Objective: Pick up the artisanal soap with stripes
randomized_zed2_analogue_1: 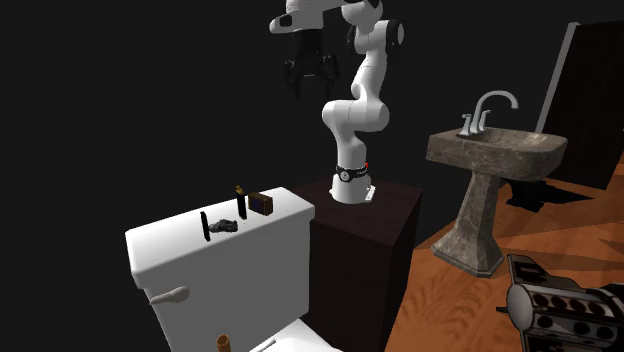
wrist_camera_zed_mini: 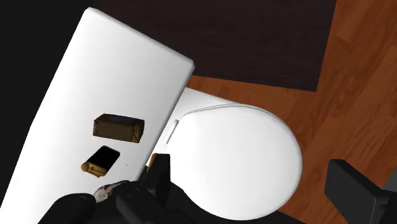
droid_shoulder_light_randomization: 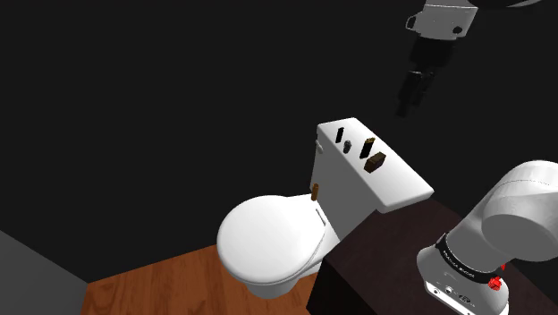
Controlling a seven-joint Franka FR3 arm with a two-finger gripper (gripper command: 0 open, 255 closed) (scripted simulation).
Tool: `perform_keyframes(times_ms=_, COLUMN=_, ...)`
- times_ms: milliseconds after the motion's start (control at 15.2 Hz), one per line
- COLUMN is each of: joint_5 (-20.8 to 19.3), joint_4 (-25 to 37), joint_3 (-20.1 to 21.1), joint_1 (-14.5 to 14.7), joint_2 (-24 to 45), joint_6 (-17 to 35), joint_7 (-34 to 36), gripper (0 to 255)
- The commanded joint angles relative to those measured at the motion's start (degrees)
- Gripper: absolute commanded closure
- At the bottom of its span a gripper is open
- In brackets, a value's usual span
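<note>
1. The gripper (randomized_zed2_analogue_1: 309, 88) is hanging high in the air, well above the toilet tank lid (randomized_zed2_analogue_1: 170, 250), and it is touching nothing.
2. Its jaws are standing apart; the second exterior view and the wrist view are both showing a wide gap between the two black fingers (wrist_camera_zed_mini: 159, 181).
3. The soap (droid_shoulder_light_randomization: 376, 162) is lying on the white tank lid as a brown block. Of the small things there, it is the one nearest to the lid's end by the robot's stand (droid_shoulder_light_randomization: 384, 259).
4. Just beside the soap a dark bottle (droid_shoulder_light_randomization: 367, 146) with a golden top is standing. Farther along the lid a thin black stick (droid_shoulder_light_randomization: 342, 136) and a small dark lump (droid_shoulder_light_randomization: 347, 144) are waiting, apart from the soap.
5. In the wrist view the soap (wrist_camera_zed_mini: 118, 127) is sitting off to the side of one finger, not in the gap. The gap is opening over the toilet's closed seat cover (wrist_camera_zed_mini: 242, 153).
6. I am judging that the task is only beginning: the soap is not yet gripped or lifted.
7. What is remaining, in my judgement: moving the hand sideways over the soap, coming down around it without knocking the bottle, closing the fingers, and lifting.
</note>
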Motion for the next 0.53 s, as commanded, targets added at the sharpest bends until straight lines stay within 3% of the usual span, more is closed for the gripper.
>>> perform_keyframes(times_ms=0, joint_5=0.0, joint_4=0.0, joint_3=0.0, joint_1=0.0, joint_2=0.0, joint_6=0.0, joint_7=0.0, gripper=0)
perform_keyframes(times_ms=462, joint_5=-8.5, joint_4=-11.4, joint_3=-9.5, joint_1=3.4, joint_2=-1.6, joint_6=10.0, joint_7=-23.1, gripper=0)
